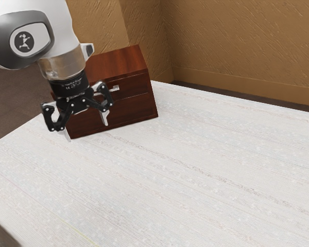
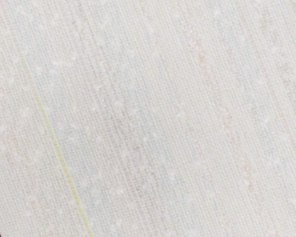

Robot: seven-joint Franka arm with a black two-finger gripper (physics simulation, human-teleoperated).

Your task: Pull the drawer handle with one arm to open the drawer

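Franka gripper (image 1: 86,128) hangs wide open, empty, pointing down at the white table (image 1: 206,170) in front of the shut wooden drawer (image 1: 127,86); approx. alignment w/ the handle (image 1: 115,88) risks a missed grasp or a bump.

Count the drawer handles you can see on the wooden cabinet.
1. A pale handle sits on the upper front of the cabinet, beside the gripper, which covers part of that front, so another may be hidden.

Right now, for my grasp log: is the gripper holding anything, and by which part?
Nothing: the black two-finger gripper hangs open before the dark wooden drawer box.
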